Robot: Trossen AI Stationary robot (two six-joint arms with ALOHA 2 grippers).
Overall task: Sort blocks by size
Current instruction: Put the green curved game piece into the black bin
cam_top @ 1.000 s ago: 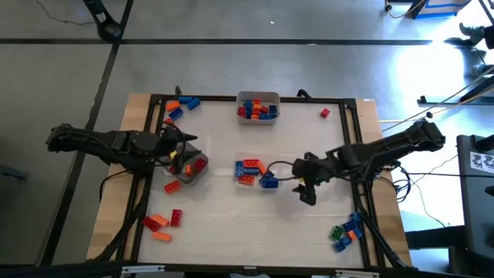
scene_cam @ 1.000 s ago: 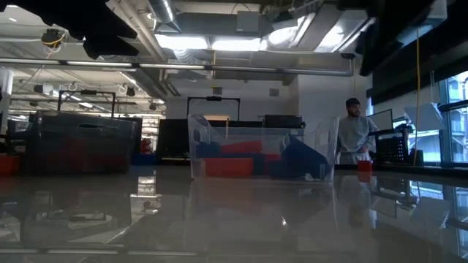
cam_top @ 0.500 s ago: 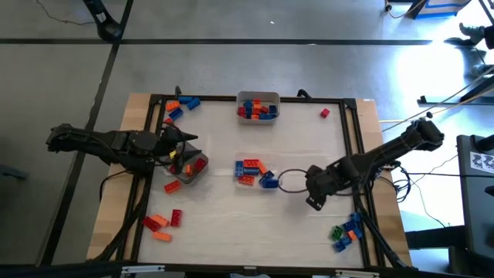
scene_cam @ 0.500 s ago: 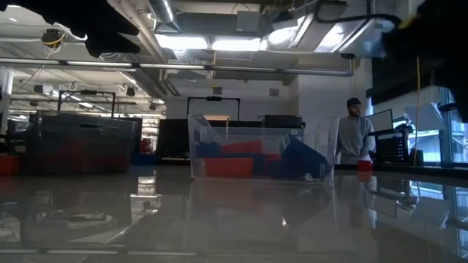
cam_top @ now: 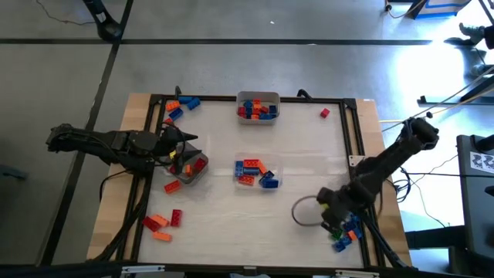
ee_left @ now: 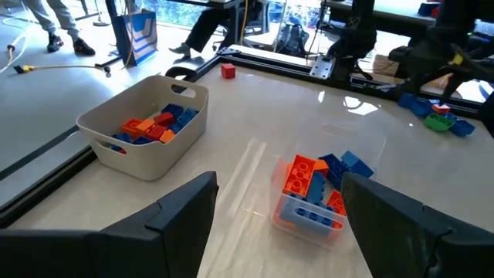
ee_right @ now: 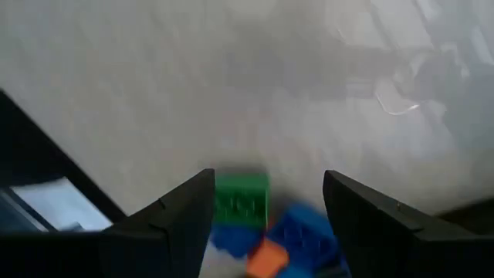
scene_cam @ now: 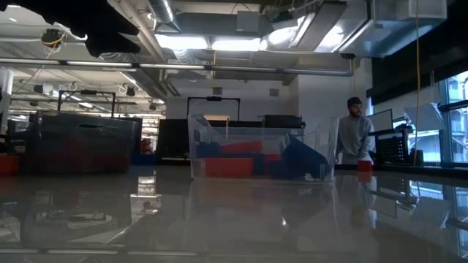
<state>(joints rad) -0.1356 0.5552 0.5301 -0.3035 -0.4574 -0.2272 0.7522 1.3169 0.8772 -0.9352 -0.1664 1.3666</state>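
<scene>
green block (ee_right: 241, 201) below right hand (ee_right: 266, 205) fingers

A grey tub (cam_top: 258, 99) sits at the far edge of the table (cam_top: 231, 224); a clear tray (cam_top: 245, 179) sits mid-table, another tray (cam_top: 191, 176) near the left edge. A person (scene_cam: 356, 135) stands beyond.

White table (cam_top: 231, 216) carries three trays (cam_top: 258, 106), (cam_top: 258, 173), (cam_top: 190, 169) of blocks, loose blocks (cam_top: 164, 221) at corners, one red block (cam_top: 325, 113).
</scene>
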